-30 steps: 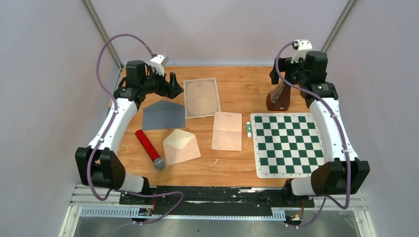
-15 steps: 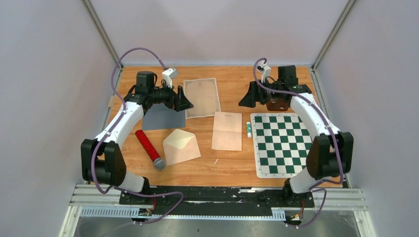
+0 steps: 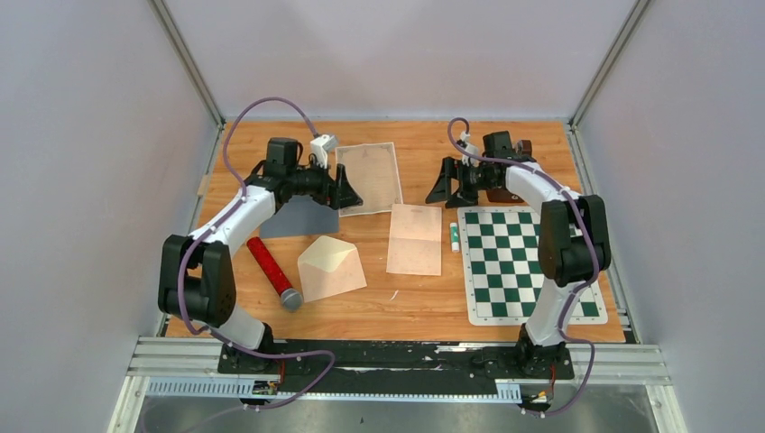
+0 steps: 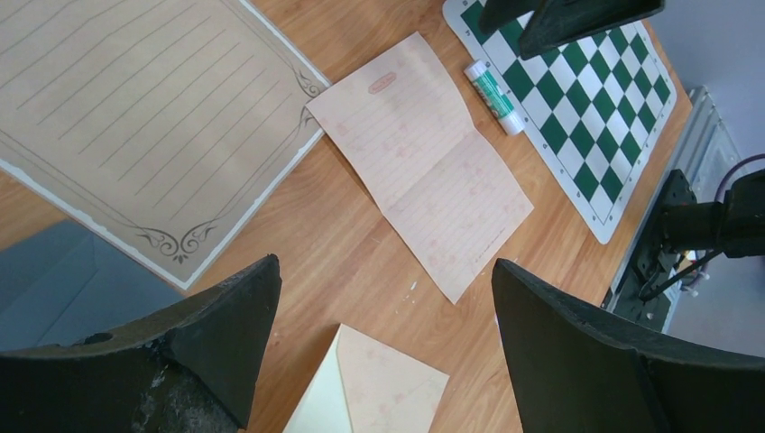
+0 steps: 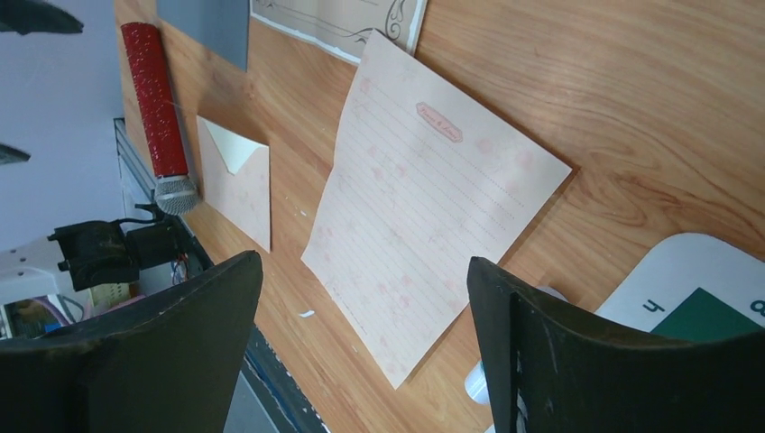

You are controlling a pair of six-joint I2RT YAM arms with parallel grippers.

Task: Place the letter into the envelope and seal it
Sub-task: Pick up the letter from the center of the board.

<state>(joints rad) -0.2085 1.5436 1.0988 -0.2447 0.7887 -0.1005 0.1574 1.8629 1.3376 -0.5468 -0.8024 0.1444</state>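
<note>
The letter (image 3: 415, 239), a pink lined sheet with a crease across its middle, is seen lying flat and unfolded near the centre of the wooden surface (image 3: 424, 307). It is not touched by either end effector. The envelope (image 3: 331, 267), cream inside and pale pink outside, is laid to the letter's left and slightly nearer the arm bases, apart from it, with its flap open and nothing inside.

A glue stick (image 3: 454, 236) is placed just beside the letter's right edge, between it and a green-and-white chessboard mat (image 3: 528, 262). Beyond the letter, a larger beige sheet with an ornate border (image 3: 368, 178) is spread flat, and a grey envelope (image 3: 298, 216) lies to that sheet's left. A red microphone (image 3: 273, 272) is laid diagonally left of the cream envelope, its grey head close to the envelope's near corner.

The left end effector (image 3: 350, 191) is held above the near edge of the bordered sheet, released wide and grasping nothing. The right end effector (image 3: 440, 188) is held above bare wood just beyond the letter's far right corner, likewise spread wide and empty.
</note>
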